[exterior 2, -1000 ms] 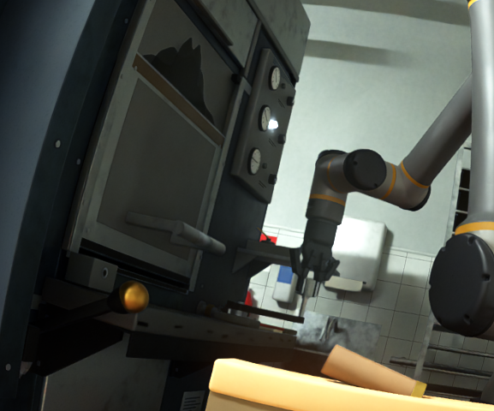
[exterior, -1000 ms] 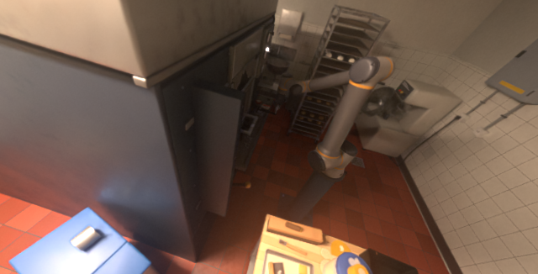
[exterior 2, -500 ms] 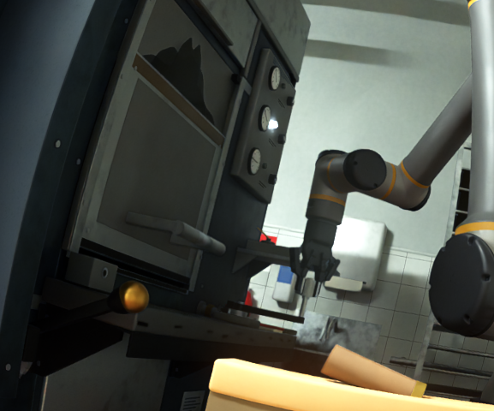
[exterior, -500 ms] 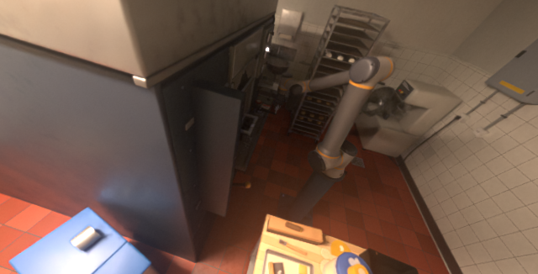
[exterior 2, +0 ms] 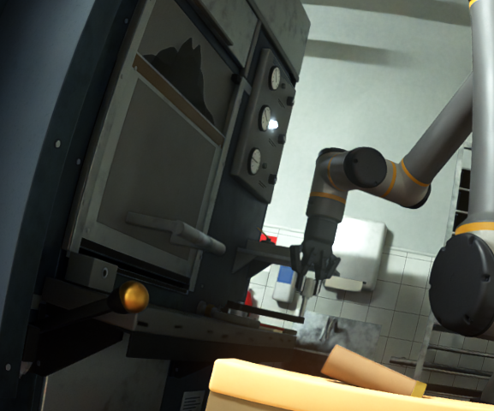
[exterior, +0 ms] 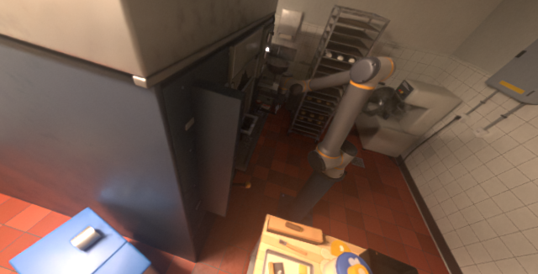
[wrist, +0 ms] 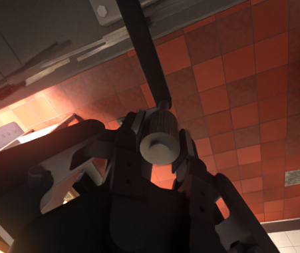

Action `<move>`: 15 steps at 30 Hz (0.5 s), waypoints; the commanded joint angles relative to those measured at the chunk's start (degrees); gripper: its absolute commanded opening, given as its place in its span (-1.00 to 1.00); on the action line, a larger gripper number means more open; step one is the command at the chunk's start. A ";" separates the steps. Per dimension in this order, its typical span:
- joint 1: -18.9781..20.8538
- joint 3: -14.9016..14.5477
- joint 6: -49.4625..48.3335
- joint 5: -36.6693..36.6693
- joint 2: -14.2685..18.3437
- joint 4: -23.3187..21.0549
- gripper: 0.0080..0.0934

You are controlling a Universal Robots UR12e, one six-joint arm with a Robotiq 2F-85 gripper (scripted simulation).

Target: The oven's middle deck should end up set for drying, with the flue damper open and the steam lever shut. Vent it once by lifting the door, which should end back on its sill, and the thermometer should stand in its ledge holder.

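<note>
My gripper (exterior 2: 311,283) points down just past the right end of the oven's ledge. The thermometer (wrist: 159,141), a pale knurled cap on a thin dark stem, stands upright between my open fingers, unheld. Its stem (wrist: 144,53) runs down toward the ledge bracket (exterior 2: 260,254). The middle deck's door (exterior 2: 149,177) sits low, its bar handle (exterior 2: 176,230) across the front. A brass-knobbed lever (exterior 2: 133,296) sticks out below the door on the left. The gauge panel (exterior 2: 262,124) is right of the door. I cannot see the holder's socket.
A blue bin (exterior: 80,244) stands on the floor by the oven's near corner. A tall tray rack (exterior: 336,68) and a mixer (exterior: 403,114) stand behind my arm. A wooden table with a rolling pin (exterior 2: 371,371) lies in front. The floor is red tile.
</note>
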 commanded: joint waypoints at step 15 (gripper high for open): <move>0.00 -1.79 0.00 0.00 -2.04 3.70 -0.17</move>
